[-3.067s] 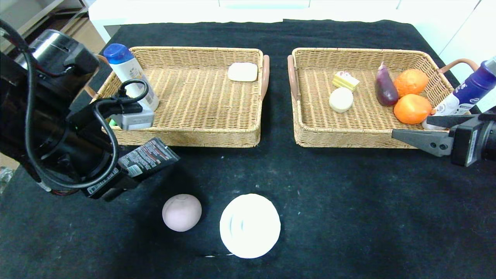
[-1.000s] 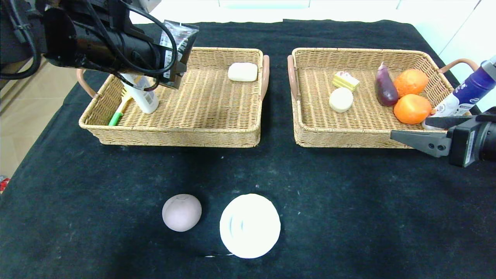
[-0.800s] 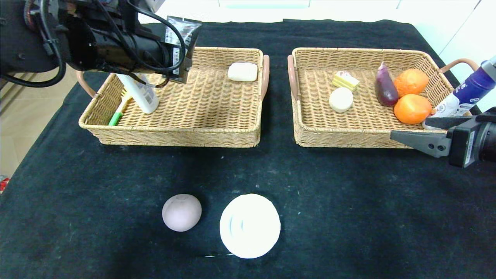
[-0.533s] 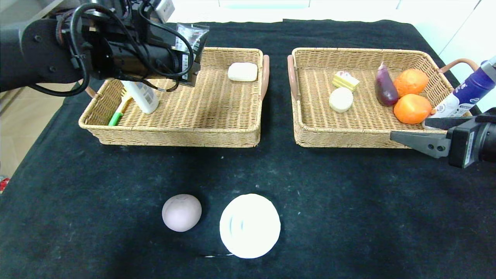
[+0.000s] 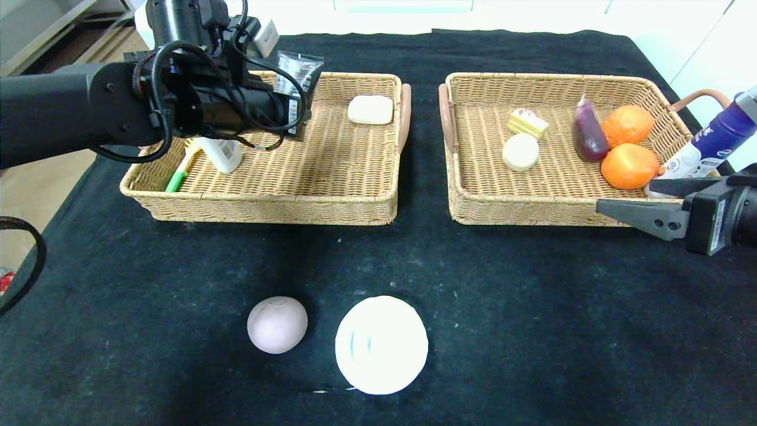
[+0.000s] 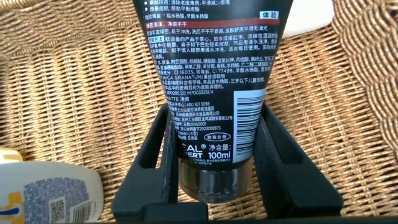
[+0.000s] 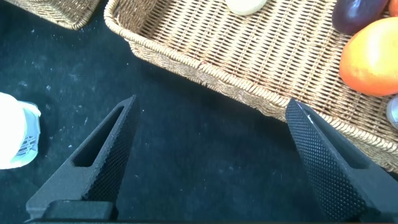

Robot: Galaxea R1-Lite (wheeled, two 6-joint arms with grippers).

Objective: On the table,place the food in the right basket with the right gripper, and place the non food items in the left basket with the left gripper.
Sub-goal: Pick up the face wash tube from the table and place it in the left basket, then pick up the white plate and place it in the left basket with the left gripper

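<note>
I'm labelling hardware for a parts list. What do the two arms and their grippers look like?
The left gripper ends a bulky black arm wrapped in looped black cables, with black flat fingers. The right gripper is a black boxy unit with two grey tapered fingers, cross-hatched inside.

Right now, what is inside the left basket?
A white soap bar, a green-handled brush and a white bottle; the left tool, holding a black tube above, hides the bottle's top.
</note>
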